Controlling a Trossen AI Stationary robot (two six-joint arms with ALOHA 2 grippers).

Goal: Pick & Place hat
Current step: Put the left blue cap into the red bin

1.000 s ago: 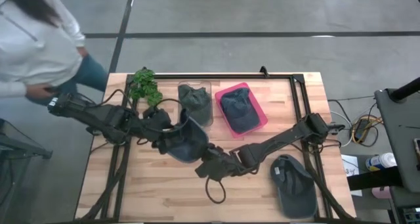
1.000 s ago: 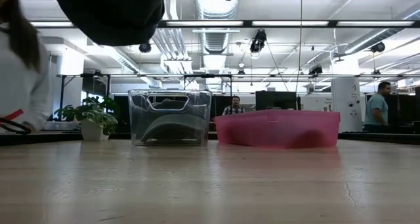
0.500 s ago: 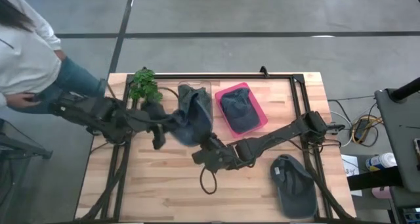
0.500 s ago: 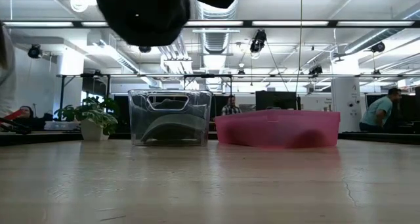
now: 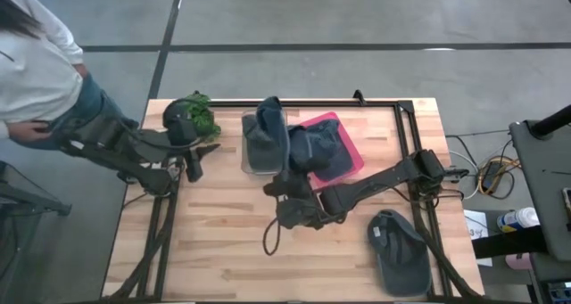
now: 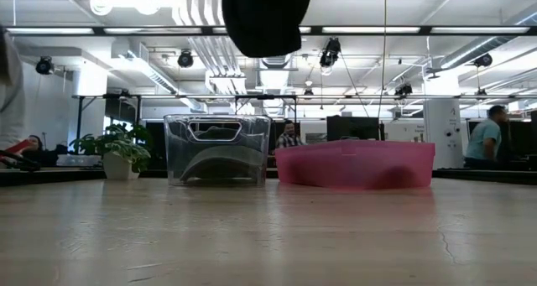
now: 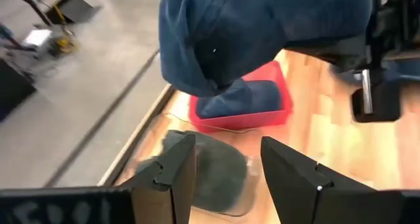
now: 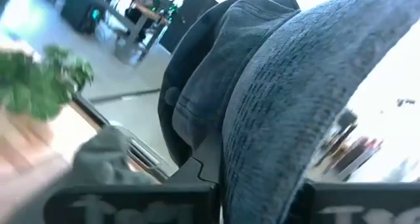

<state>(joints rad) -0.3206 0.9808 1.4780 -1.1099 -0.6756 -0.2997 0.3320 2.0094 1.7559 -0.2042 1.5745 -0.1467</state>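
Note:
A dark blue denim hat (image 5: 269, 126) is in the air over the clear bin (image 5: 252, 166), and shows dark at the top of the low view (image 6: 265, 18). My right gripper (image 5: 284, 175) is shut on it, and the hat fills the right wrist view (image 8: 262, 86). My left gripper (image 5: 198, 157) is open near the table's far left, apart from the hat, which shows ahead of its fingers (image 7: 262, 27). A grey-green hat (image 7: 210, 175) lies in the clear bin. Another blue hat (image 5: 328, 157) lies in the pink bin (image 5: 352, 161). My right gripper pinches the hat's denim (image 8: 256, 165) between its two fingers (image 8: 131, 198); I cannot tell whether it has brim or crown. The hat is lifted clear of the table and stands out past the fingertips over the clear bin.
A small potted plant (image 5: 198, 115) stands at the far left corner beside my left arm. A grey-blue hat (image 5: 399, 250) lies near the table's right near corner. A black cable loop (image 5: 270, 240) hangs under my right arm. A person (image 5: 36, 63) stands off the table's far left.
My right gripper has carried the blue hat from mid-table toward the far edge, until it hangs over the clear bin. My left gripper, which was at the hat a second ago, has drawn back toward the table's left edge and is apart from it now.

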